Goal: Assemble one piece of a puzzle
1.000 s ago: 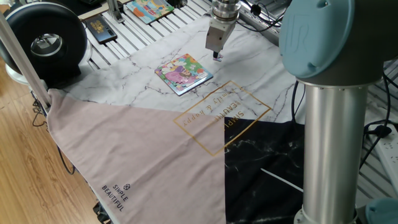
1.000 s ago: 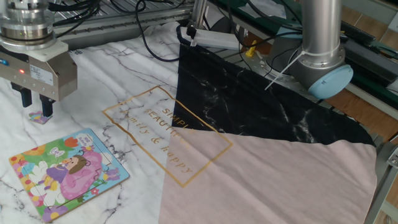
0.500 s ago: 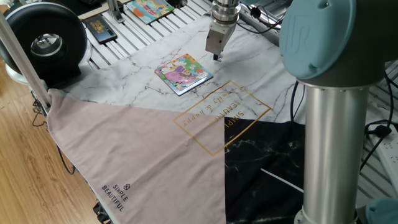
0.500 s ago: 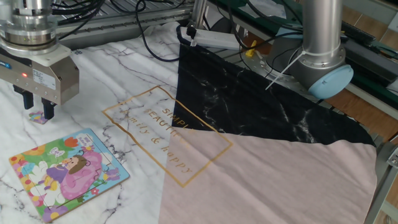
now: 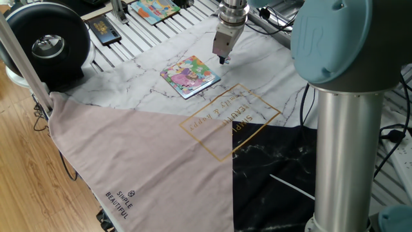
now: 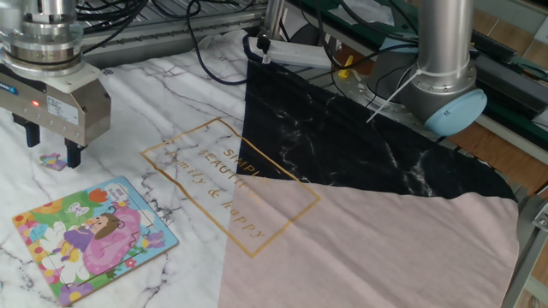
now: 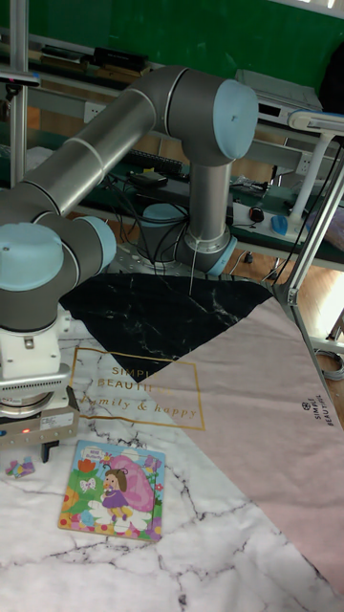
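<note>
Here the gripper (image 6: 52, 151) hangs w/ fingers spread just above the piece (image 6: 53, 160), which lies flat on the marble-print cloth (image 6: 171, 103), near but apart from the puzzle (image 6: 92, 239). Vs. 1 s ago, the fingers straddled the piece higher up; now they sit lower and it rests in plain sight, not lifted. Judgement: the grab prob. missed or wasn't made, so pickup remains to do.

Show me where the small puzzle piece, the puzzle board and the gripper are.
piece (image 6: 53, 160): the other fixed view, middle of the tiny piece.
puzzle (image 6: 92, 239): the other fixed view, centre of the picture.
gripper (image 6: 51, 145): the other fixed view, midway between the fingertips.
</note>
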Motion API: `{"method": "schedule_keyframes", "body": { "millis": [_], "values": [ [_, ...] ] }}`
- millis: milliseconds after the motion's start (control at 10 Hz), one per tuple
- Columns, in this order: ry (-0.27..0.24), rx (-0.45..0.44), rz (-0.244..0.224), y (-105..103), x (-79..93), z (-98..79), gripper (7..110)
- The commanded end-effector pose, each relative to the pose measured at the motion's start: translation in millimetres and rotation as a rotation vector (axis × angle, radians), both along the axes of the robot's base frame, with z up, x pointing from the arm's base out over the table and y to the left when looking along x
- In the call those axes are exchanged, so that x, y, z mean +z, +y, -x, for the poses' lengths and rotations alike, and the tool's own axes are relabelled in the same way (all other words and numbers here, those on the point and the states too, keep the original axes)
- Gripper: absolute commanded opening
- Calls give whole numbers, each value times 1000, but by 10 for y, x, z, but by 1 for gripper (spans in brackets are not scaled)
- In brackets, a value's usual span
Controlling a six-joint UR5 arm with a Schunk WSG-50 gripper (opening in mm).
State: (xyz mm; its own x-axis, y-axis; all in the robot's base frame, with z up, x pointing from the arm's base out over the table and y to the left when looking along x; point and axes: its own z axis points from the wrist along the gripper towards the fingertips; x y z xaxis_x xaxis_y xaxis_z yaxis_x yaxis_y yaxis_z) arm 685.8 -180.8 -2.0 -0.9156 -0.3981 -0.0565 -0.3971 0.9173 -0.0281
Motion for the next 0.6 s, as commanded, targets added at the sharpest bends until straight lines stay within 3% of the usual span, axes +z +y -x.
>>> {"method": "schedule_keyframes", "body": {
  "millis": [0,500],
  "values": [
    [1,-27,-48,53,5,-32,44],
    [-2,-6,-51,22,-8,-32,44]
  ]
}}
